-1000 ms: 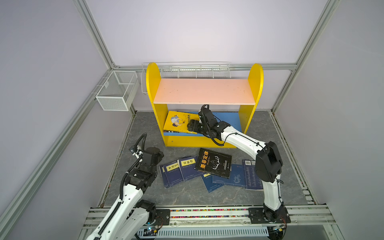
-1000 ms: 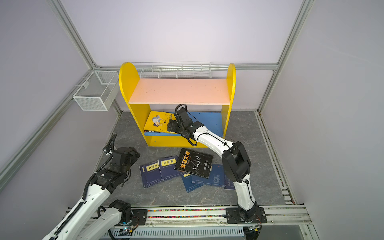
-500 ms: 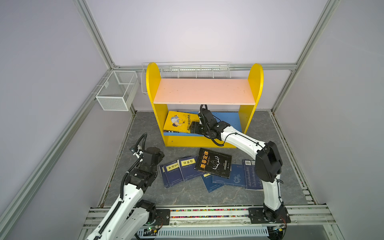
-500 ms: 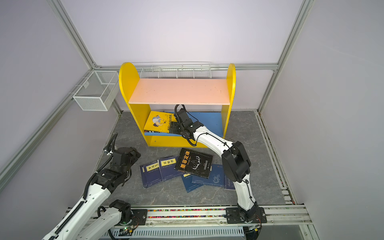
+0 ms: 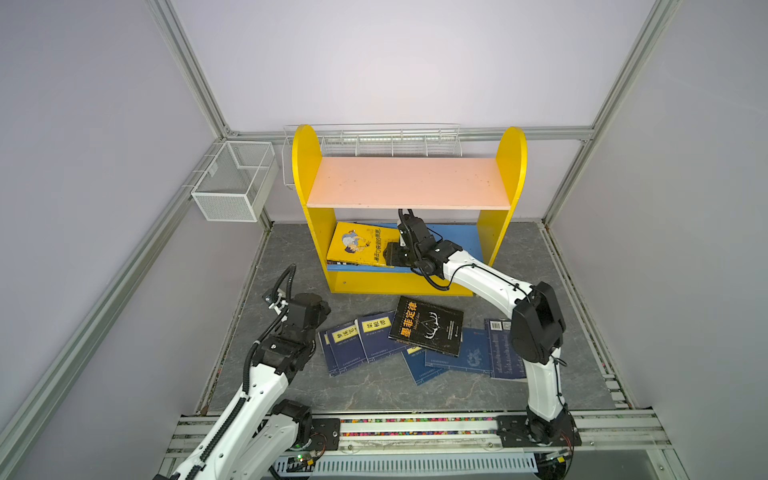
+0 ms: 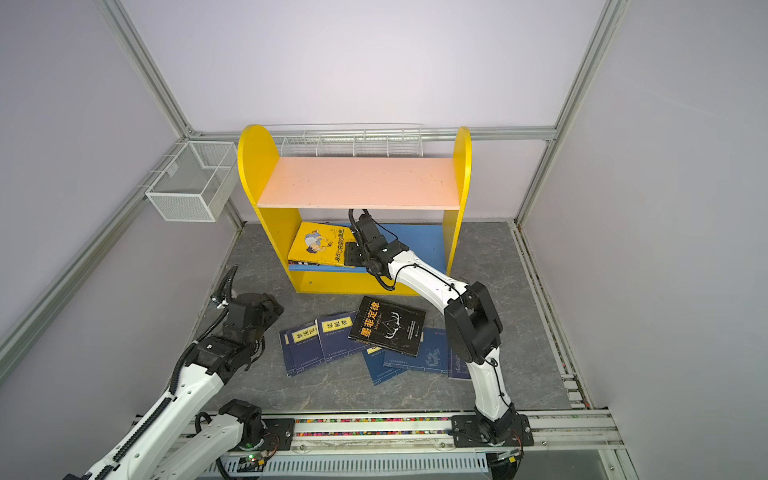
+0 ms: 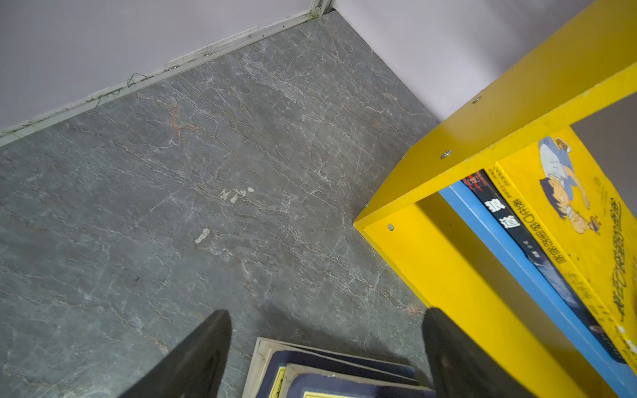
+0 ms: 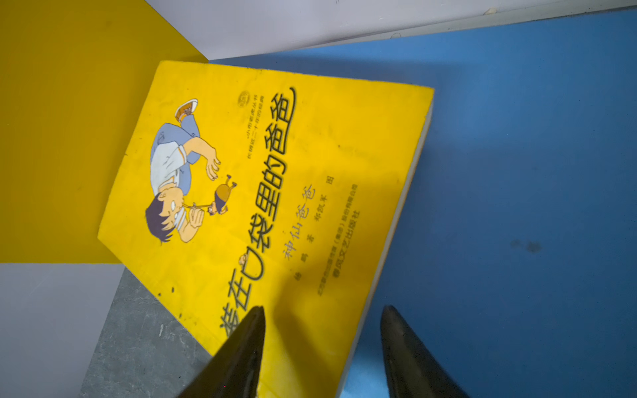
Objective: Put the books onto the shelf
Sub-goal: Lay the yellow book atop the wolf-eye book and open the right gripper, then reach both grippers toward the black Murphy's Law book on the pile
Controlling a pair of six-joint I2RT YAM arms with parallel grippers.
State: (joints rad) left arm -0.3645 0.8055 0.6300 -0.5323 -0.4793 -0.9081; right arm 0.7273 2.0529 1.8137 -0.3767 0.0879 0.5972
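Books are split: my right pincer (image 8: 323,310) stands spread over the yellow book (image 8: 275,193), one tip above its cover, the other above the blue lower board (image 8: 517,172); contact I cannot tell. Beneath it a black-spined book (image 7: 496,213) shows only its edge. Both lie in the shelf (image 5: 515,158), its back visible below the pink upper board (image 5: 407,183). My left pincer (image 7: 327,311) hangs spread, pinching nothing, over navy books (image 7: 344,367) cut off at the wrist view's edge; these and a black book (image 5: 426,326) overlap on the desk (image 5: 374,386).
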